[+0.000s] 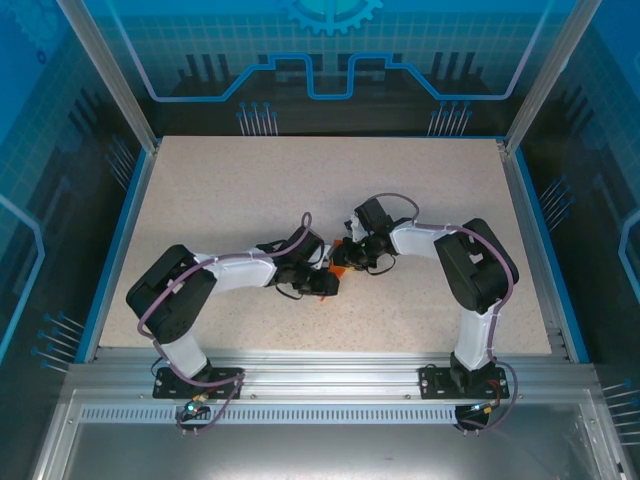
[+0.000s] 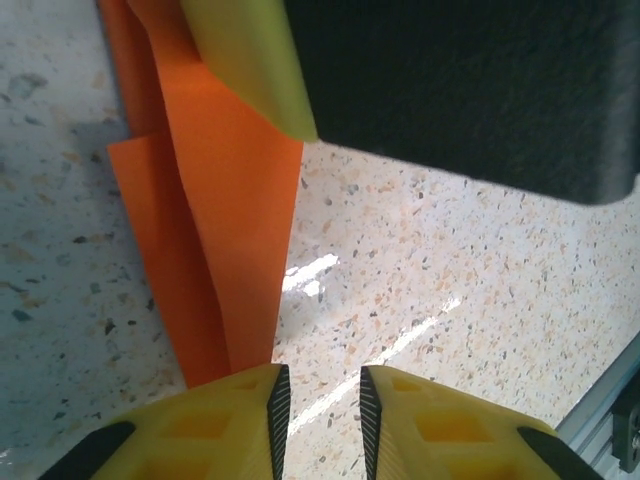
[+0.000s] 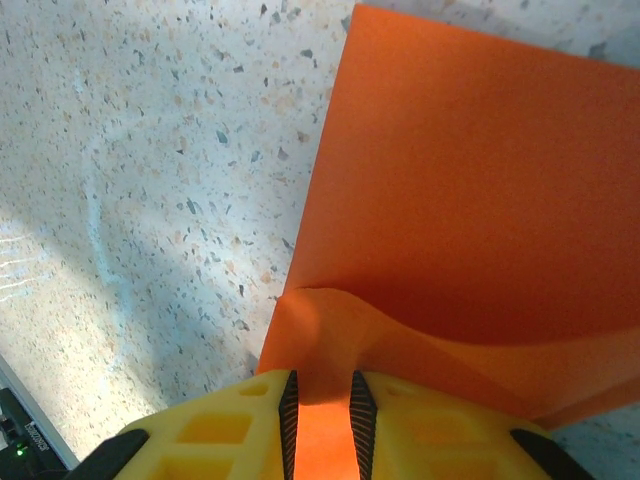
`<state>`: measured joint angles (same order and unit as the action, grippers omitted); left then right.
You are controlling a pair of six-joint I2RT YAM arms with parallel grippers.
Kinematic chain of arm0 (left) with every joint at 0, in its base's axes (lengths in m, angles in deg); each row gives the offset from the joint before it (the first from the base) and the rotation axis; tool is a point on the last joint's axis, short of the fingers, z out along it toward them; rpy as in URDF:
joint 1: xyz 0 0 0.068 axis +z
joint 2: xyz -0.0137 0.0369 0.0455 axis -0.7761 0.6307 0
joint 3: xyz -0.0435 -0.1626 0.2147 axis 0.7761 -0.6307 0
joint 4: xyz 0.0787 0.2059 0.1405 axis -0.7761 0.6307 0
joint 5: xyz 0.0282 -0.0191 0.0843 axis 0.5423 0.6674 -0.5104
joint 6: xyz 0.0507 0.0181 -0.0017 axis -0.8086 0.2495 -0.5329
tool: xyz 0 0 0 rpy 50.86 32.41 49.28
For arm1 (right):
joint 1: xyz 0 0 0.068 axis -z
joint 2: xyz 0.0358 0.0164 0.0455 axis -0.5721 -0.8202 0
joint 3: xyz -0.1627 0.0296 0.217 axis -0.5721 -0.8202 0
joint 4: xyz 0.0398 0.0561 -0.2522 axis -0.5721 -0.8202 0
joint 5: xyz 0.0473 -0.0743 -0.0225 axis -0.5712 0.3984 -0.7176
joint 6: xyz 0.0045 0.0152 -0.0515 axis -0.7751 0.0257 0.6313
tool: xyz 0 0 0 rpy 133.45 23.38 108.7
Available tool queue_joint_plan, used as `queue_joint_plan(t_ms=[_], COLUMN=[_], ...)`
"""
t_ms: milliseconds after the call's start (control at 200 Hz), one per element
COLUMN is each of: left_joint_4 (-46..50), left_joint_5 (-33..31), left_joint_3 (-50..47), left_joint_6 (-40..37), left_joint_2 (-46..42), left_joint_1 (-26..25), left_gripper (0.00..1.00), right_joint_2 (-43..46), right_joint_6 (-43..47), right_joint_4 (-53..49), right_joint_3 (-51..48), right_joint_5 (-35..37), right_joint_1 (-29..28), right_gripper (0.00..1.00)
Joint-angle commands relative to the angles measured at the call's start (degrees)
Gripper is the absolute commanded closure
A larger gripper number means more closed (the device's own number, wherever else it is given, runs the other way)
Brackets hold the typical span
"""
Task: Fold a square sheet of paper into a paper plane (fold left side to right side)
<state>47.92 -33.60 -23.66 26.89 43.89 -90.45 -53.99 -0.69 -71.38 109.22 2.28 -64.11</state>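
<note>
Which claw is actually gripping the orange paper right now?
Neither; the right claw's fingers are parted over the paper. The left claw has an empty gap, with the paper beside it.

Two arms on show there: the left arm (image 1: 235, 268) and the right arm (image 1: 430, 238) both wore smooth white shells on their links, with chunky black joint housings (image 1: 170, 298) at the bends. A purple-grey cable (image 1: 398, 197) looped along each one, running down to black base plates (image 1: 197, 380) on the silver rail (image 1: 320, 375) at the near edge of the counter (image 1: 250, 180). Up close, the left end effector (image 2: 320, 405) had yellow fingers (image 2: 210, 430) with shallow pockets moulded in, and black ribbed pads (image 2: 278, 400) lining the inner faces. Same story on the right end effector (image 3: 322, 400): yellow fingers, black ribbed pads, black trim at the outer corners.
</note>
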Motion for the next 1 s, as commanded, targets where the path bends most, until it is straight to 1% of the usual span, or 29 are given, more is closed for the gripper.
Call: queue_joint_plan(t_ms=[0, 560, 670, 705, 775, 995], left_joint_4=[3.3, 4.8, 4.2, 3.5, 1.7, -5.0], left_joint_5=[-1.8, -5.6, -5.6, -5.4, -4.6, 0.4], left_joint_3=[1.8, 2.0, 0.7, 0.0, -1.9, -6.1], left_joint_6=[-2.7, -3.2, -2.8, -2.5, -1.6, 0.5], left_joint_2=[1.2, 3.1, 3.3, 3.3, 3.3, 4.3], left_joint_1=[0.2, 1.0, 1.5, 1.7, 2.2, 3.8], left_gripper=[0.71, 0.73, 0.76, 0.79, 0.83, 0.90], right_joint_2=[-1.8, -1.8, -0.6, 0.2, 2.0, 4.7], right_joint_6=[1.0, 1.4, 1.5, 1.5, 1.2, 1.5], right_joint_4=[-4.0, -4.5, -3.1, -2.0, 0.1, 1.8], right_joint_3=[0.4, 0.1, -0.7, -1.2, -2.2, -3.1], right_joint_5=[3.8, 4.1, 3.2, 2.5, 0.8, -2.0], right_joint_1=[1.1, 1.3, 1.9, 2.2, 2.8, 3.3], right_gripper=[0.75, 0.75, 0.77, 0.78, 0.81, 0.86])
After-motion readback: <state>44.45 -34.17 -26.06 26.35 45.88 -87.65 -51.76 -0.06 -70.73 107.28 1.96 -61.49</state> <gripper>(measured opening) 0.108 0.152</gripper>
